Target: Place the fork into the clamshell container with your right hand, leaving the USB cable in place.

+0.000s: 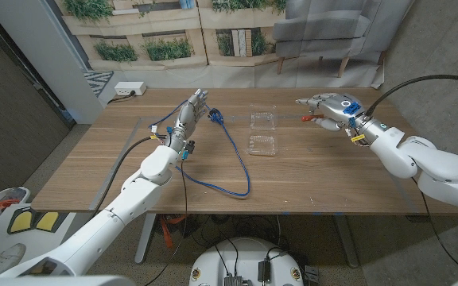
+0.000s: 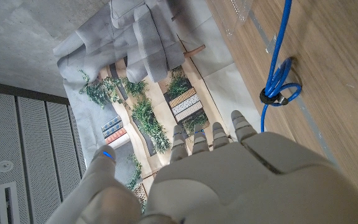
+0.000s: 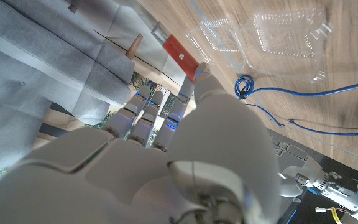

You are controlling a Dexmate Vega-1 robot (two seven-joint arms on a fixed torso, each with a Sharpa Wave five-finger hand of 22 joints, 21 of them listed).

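One wooden table (image 1: 316,175) carries everything. Two robot arms come in over its near edge, one from each near corner.

The left hand (image 1: 192,109) reaches toward the table's far edge on the left half, fingers extended and a little apart, with nothing in them; the left wrist view shows the same, its fingers (image 2: 211,138) straight and free of any object.

The right hand (image 1: 330,106) hovers over the far right part of the table, well apart from the left hand. It grips one red fork (image 1: 312,118), which pokes out under the fingers toward the table's middle. In the right wrist view the red handle (image 3: 180,55) stands out past the fingertips (image 3: 202,70), pinched there.

One clear clamshell container (image 1: 262,132) lies open near the middle of the table, toward the far edge, its two halves spread flat one behind the other. It sits between the two hands, nearer the right hand, and the fork is apart from it, off to its right.

One blue USB cable (image 1: 237,159) lies on the table left of the container. Its coiled, tied end (image 1: 215,117) rests just beside the left hand's fingertips, and from there a long loop runs toward the near edge and curls back.
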